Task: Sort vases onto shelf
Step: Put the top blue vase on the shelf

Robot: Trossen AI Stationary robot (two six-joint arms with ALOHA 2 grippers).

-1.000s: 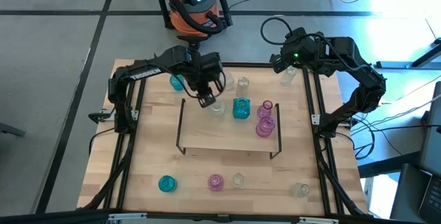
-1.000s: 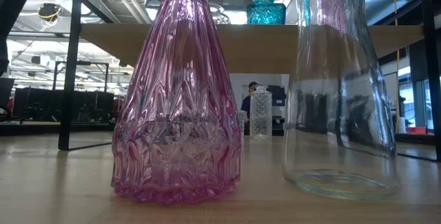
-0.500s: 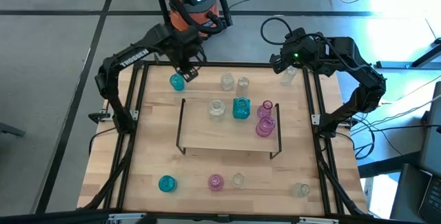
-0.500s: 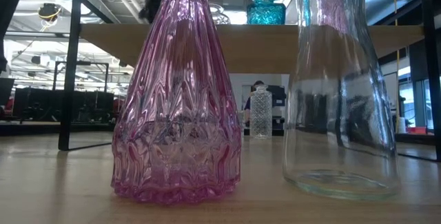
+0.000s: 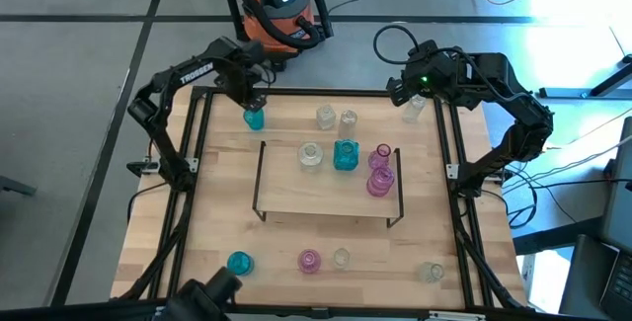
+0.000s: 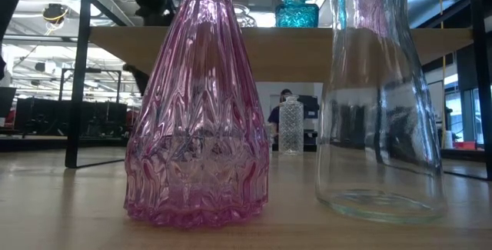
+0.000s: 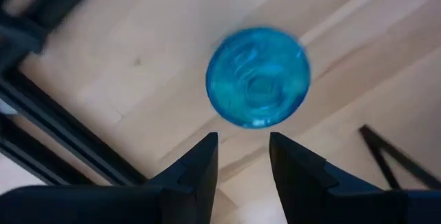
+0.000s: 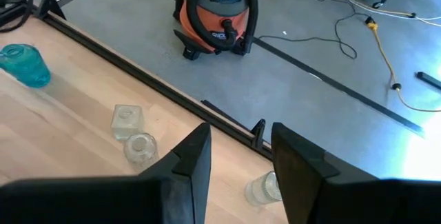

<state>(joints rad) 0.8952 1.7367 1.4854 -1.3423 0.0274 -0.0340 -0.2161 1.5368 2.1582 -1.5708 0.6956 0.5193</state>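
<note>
Four vases stand on the shelf while the left gripper hovers, jaws parted and empty, above a teal vase; the right gripper waits parted too.

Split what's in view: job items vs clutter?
Job: vases on the shelf, e.g. teal vase; loose vases on the table, e.g. teal vase under the left gripper; right gripper at the far right corner.
Clutter: shop vac, floor cables.

Teal-blue vase with swirled glass on pale wood-grain surface; ribbed pink vase beside plain clear vase; orange-and-black vacuum on grey floor; dark claw fingers.
</note>
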